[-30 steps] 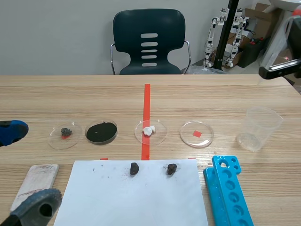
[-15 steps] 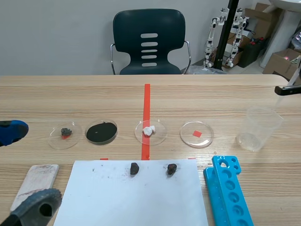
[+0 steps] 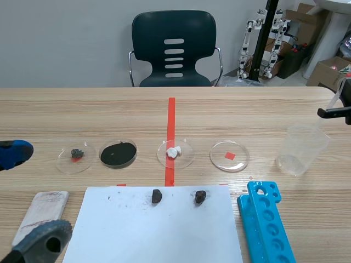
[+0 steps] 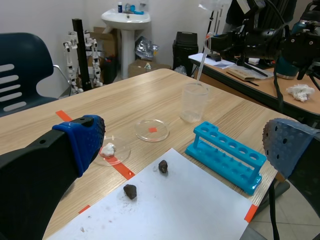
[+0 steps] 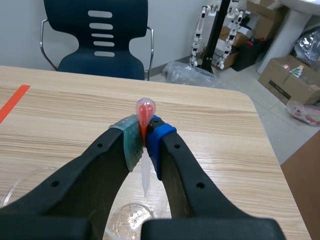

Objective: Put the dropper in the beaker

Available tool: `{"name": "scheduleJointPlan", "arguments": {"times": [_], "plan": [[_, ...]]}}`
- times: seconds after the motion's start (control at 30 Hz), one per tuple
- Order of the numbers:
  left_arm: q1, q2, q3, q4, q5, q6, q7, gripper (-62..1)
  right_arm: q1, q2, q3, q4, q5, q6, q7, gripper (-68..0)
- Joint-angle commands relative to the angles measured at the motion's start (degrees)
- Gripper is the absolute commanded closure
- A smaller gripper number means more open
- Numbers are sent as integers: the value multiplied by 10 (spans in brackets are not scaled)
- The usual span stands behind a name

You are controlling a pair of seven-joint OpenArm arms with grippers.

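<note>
Scene view: the right claw, clenched on the dropper, hangs just above the beaker on the desk.

Left wrist view: the left claw is released, well apart from the beaker.

Right wrist view: the dropper's tip points into the beaker below. The step looks like lowering. Next, descend straight, then release.

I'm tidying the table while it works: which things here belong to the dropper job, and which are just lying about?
In use: dropper, held by the right gripper; beaker below it.
Lying about: four petri dishes, blue tube rack, paper sheet with two dark lumps, pale block.
</note>
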Motion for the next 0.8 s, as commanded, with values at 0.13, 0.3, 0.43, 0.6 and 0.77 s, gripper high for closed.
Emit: {"name": "scheduleJointPlan", "arguments": {"times": [0.13, 0.3, 0.43, 0.6, 0.77], "plan": [[0, 4, 2, 5, -4, -1, -10, -623, 23, 5, -14, -25, 6, 0, 19, -4], [0, 4, 2, 5, -4, -1, -10, -623, 36, 5, -36, -71, 6, 9, 35, -4], [0, 4, 2, 5, -4, -1, -10, -623, 45, 5, -52, -102, 6, 9, 47, -4], [0, 4, 2, 5, -4, -1, -10, -623, 52, 5, -70, -132, 5, 9, 61, -4], [0, 4, 2, 5, -4, -1, -10, -623, 52, 5, -72, -135, 3, 9, 71, -39]]}}
